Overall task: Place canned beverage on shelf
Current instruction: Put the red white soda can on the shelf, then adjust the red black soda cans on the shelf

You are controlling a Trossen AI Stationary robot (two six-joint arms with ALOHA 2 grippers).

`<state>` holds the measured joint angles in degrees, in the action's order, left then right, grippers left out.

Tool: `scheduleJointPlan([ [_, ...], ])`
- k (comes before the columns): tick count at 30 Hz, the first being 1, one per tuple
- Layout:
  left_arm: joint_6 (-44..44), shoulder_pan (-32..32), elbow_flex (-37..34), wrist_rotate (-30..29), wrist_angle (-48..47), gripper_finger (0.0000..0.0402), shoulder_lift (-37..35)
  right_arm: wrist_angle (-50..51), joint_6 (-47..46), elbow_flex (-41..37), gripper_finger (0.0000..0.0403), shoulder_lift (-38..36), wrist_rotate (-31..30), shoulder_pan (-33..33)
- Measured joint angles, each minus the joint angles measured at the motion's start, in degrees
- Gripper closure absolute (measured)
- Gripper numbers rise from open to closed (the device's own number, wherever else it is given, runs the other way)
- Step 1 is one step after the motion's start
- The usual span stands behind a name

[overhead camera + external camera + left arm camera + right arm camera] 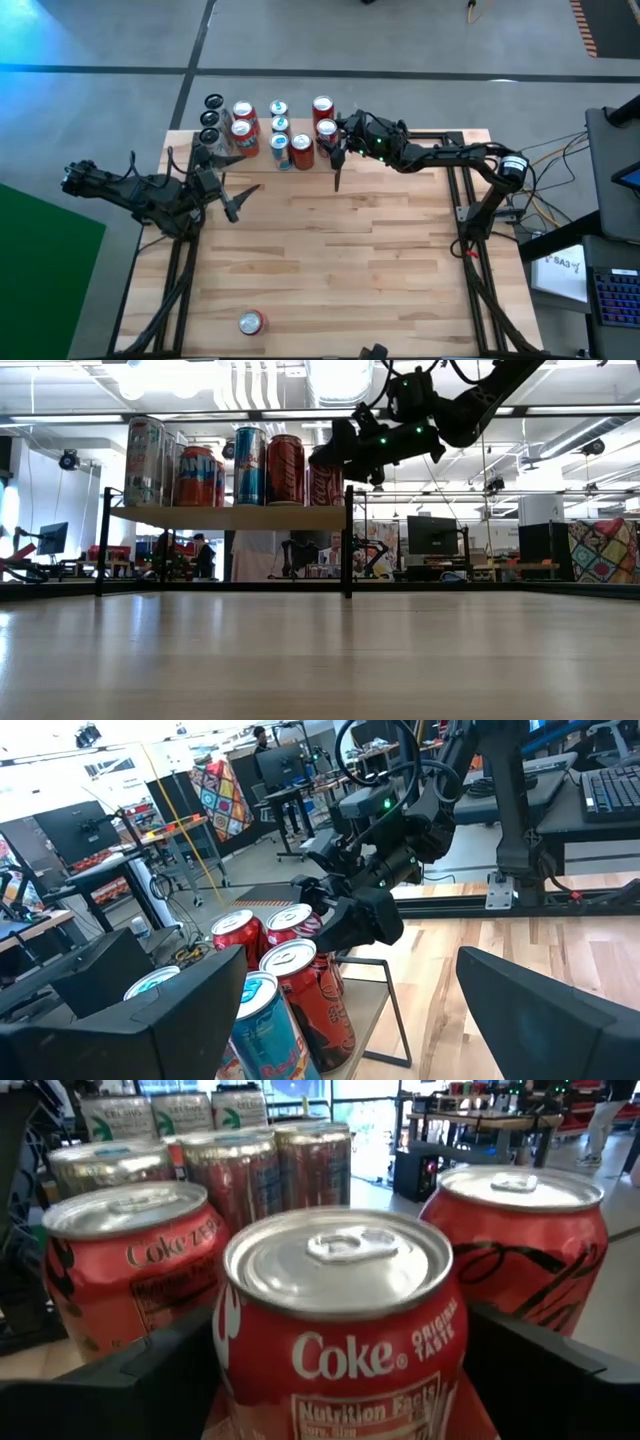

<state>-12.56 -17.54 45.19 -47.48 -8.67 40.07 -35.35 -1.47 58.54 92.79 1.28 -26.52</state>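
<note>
- While the right gripper (327, 143) is sitting at the shelf's (230, 517) end with its jaws spread either side of a red Coke can (340, 1330), the step in hand is looking like the release of that can, and doing it well is meaning a straight withdrawal along the fingers' own line.
- Backing out cleanly is mattering because neighbouring cans (260, 125) are standing close on both sides of the Coke can, and a sideways drift could be nudging one.
- From the right wrist view, the Coke can is standing upright between the two dark fingers (130, 1380); whether the pads are touching its wall I cannot tell.
- From the low view, that can is resting on the shelf board at the end nearest the gripper, in line with the other upright cans.
- Over at the table's (380, 250) left edge, the left gripper (235, 203) is waiting with its jaws spread and nothing between them.
- One more can (251, 322) is standing upright near the table's front edge, well apart from both grippers, probably the next one to fetch.
</note>
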Motion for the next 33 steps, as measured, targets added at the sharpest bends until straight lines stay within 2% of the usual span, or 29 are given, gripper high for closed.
scheduleJointPlan([
  [20,0.0,0.02,0.0,0.02,0.13,0.0056,0.0,-0.24,-1.73,0.0,0.0046,-1.94,0.14,0.02],
  [33,0.0,0.02,0.0,0.02,0.11,0.0056,0.0,-0.28,-1.57,0.0,0.0046,-8.69,0.29,0.64],
])
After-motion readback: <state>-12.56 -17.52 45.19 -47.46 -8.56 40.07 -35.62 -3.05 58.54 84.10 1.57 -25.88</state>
